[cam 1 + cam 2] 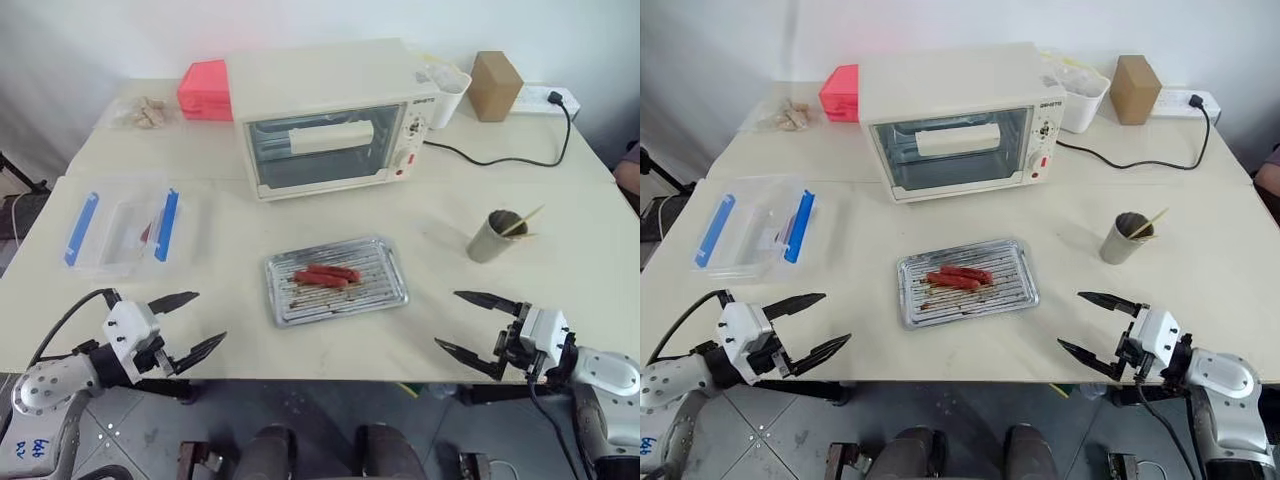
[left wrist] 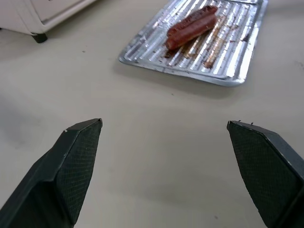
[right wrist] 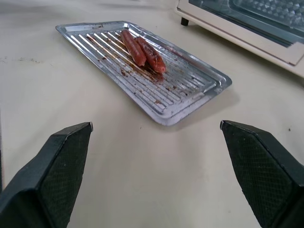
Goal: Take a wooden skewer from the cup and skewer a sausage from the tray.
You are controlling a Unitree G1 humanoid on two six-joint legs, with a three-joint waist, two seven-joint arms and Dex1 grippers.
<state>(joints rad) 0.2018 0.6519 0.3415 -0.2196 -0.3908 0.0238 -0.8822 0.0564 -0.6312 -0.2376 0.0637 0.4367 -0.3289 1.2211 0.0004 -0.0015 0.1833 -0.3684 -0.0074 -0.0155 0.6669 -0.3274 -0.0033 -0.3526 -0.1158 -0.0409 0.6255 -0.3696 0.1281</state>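
- Two grippers are seen low in the head view: left gripper [image 1: 188, 325] at lower left, right gripper [image 1: 478, 323] at lower right, both over the near edge of the table [image 1: 450, 240].
- Both sets of jaws are spread wide, nothing is held between them; the fingers are angled inward toward the tray.
- The tray [image 1: 388, 292] is placed centre frame, between the two grippers, slightly tilted relative to the table edge; brown residue is seen on its ridged bottom.
- Two sausages [image 1: 327, 276] are laid side by side, touching, in the upper-middle part of the tray.
- In the left wrist view the tray [image 2: 142, 52] and sausages [image 2: 191, 26] are seen beyond the parted fingers [image 2: 71, 161], well apart from them; bare table lies between.
- Same is seen in the right wrist view: tray [image 3: 199, 97] and sausages [image 3: 141, 50] ahead of the fingers [image 3: 57, 164], no contact.
- The cup [image 1: 491, 240] is stood upright at right of frame, above the right gripper and apart from it.
- The wooden skewer [image 1: 524, 221] is leaned in the cup, tip sticking out toward upper right; exact count of sticks cannot be told.
- A toaster oven [image 1: 320, 115] is set at upper centre, door closed.
- A clear box with blue clips [image 1: 125, 228] is at left of frame, above the left gripper.
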